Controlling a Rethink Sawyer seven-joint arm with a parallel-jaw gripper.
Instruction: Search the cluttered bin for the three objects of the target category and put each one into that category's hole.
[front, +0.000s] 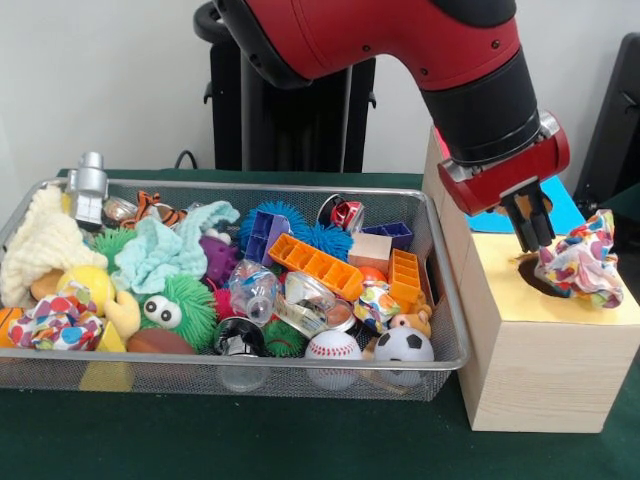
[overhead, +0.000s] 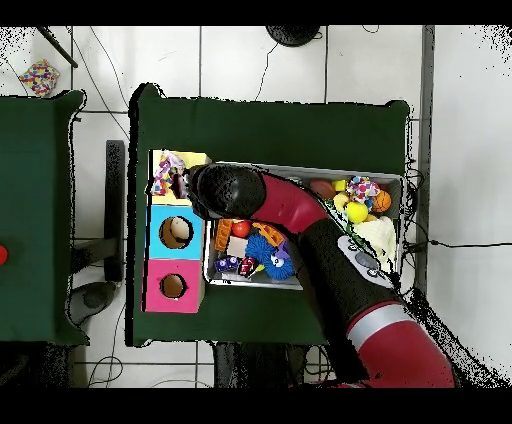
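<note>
My gripper (front: 534, 243) hangs over the yellow-topped wooden box (front: 520, 340), right of the wire mesh bin (front: 250, 186). Its two fingers stand close together, beside the left edge of a dotted paper wad (front: 585, 260). The wad lies over the right side of the ragged hole (front: 530, 276), partly covering it. A second dotted wad (front: 55, 325) lies at the bin's front left corner. In the overhead view the arm's wrist hides the gripper; the loose wad (overhead: 163, 176) shows on the yellow top, and the bin's wad (overhead: 362, 188) shows too. A third wad in the bin shows in the front view.
The bin is packed with toys: a baseball (front: 332, 347), a soccer ball (front: 403, 345), orange blocks (front: 316, 264), mint cloth (front: 165, 250), cream cloth (front: 40, 250). Blue-topped (overhead: 175, 232) and red-topped (overhead: 172, 287) boxes sit beside the yellow one. A dotted bundle (overhead: 38, 76) lies off the table.
</note>
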